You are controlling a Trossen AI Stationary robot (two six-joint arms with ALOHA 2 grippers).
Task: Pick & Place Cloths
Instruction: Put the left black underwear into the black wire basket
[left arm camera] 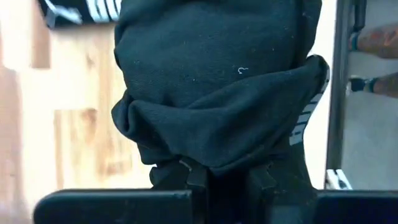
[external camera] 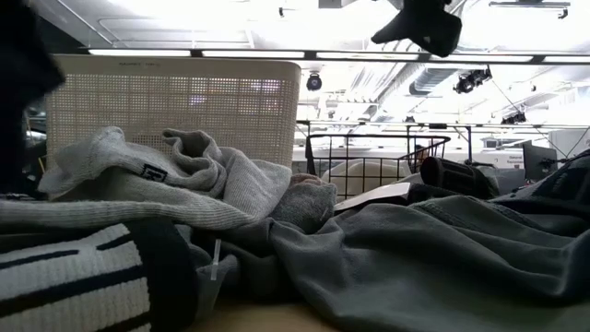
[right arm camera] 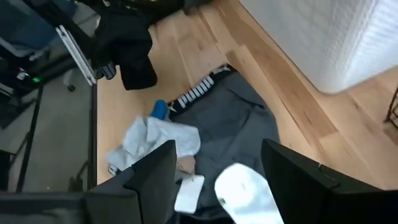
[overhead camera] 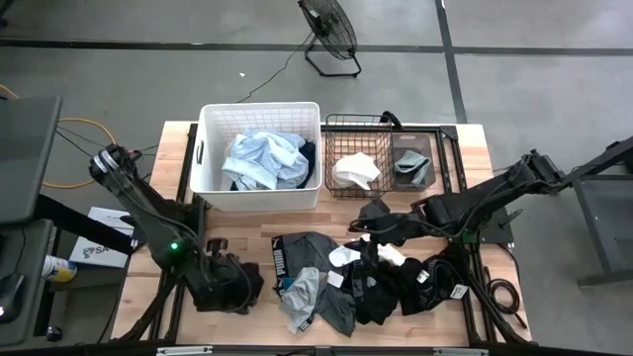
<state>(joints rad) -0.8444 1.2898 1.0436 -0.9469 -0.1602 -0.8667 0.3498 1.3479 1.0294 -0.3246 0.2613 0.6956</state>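
On the left, our left gripper point(overhead camera: 240, 282) is clamping its jaws shut on a black cloth point(left arm camera: 217, 93) and holding it above the near-left part of the wooden table point(overhead camera: 237, 225). Farther back, the white tub point(overhead camera: 259, 158) is holding a light blue cloth point(overhead camera: 262, 158). In the middle, we are seeing the pile of cloths point(overhead camera: 356, 277) lying near the front edge. To the right, the wire basket point(overhead camera: 381, 153) is holding a white cloth point(overhead camera: 354, 170), and our right gripper point(overhead camera: 366, 229) is hovering with jaws apart and empty over the pile.

Wooden table point(overhead camera: 247, 232) bears tub point(overhead camera: 259, 158), basket point(overhead camera: 381, 156), cloths point(overhead camera: 376, 277).
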